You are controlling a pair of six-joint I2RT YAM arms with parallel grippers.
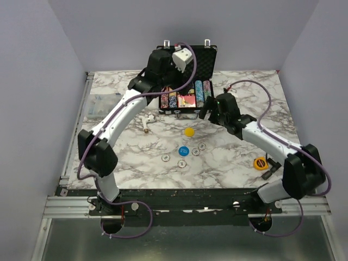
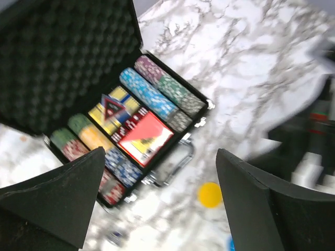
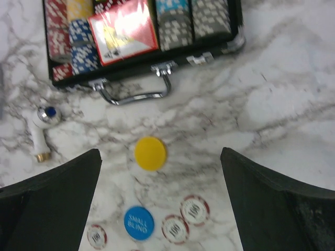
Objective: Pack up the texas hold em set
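The black briefcase of the texas hold em set lies open at the back of the table, foam lid up. Inside are multicoloured chip rows and a red card box. In front of it lie a yellow disc, a blue disc and whitish chips. My left gripper hovers open over the case's left part, holding nothing. My right gripper is open and empty above the table just in front of the case, with the yellow disc below its fingers.
A small white plastic object lies left of the case. A yellow-and-black tape measure sits near the right arm. A clear plastic box stands at the table's left edge. Grey walls close in the back and sides.
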